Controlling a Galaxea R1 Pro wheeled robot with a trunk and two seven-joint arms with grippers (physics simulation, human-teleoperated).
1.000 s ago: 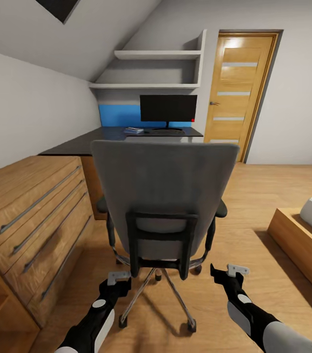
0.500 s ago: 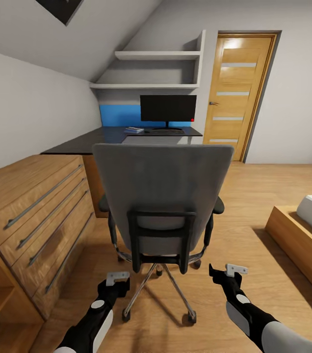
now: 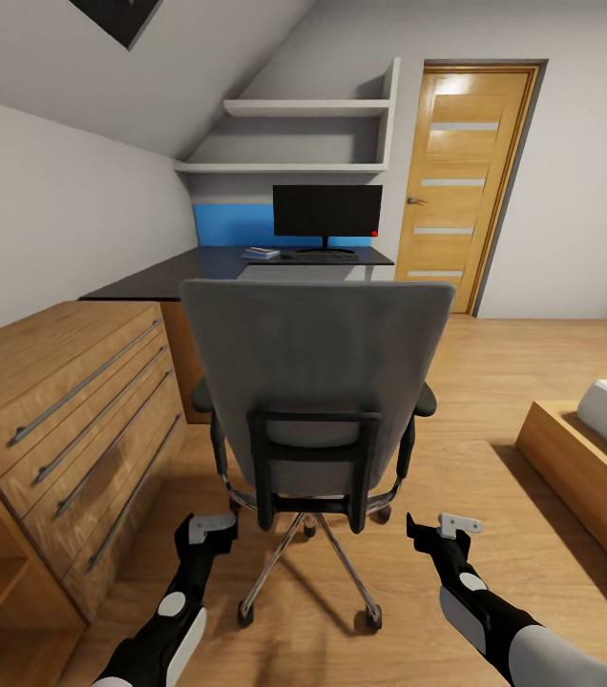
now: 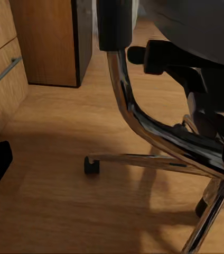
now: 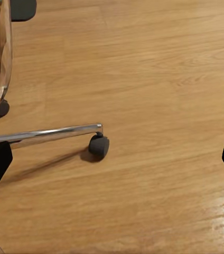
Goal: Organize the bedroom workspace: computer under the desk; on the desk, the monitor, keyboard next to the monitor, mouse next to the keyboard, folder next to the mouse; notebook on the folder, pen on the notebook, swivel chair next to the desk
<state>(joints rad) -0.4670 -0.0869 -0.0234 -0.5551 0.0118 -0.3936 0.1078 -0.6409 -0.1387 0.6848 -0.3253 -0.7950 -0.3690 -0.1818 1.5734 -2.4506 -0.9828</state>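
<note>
Left hand has crept up and outward toward the chair's left side since a moment ago; the right hand hasn't budged, and the swivel chair sits where it did. Both hands hang low behind the chair, touching nothing. The right one looks released, its dark fingertips well apart in its wrist view. Can't tell for the left.

The chair stands with its grey back to us, between the robot and the desk, not yet tucked in. On the desk: the monitor, the keyboard at its foot, and a small book-like thing, probably the notebook. The seat is hidden by the backrest, so no view of the folder.

Risk, I'd say: it's on casters, so an off-centre shove would spin or roll it toward the wooden drawer chest, and whatever's on the seat could slide off.
</note>
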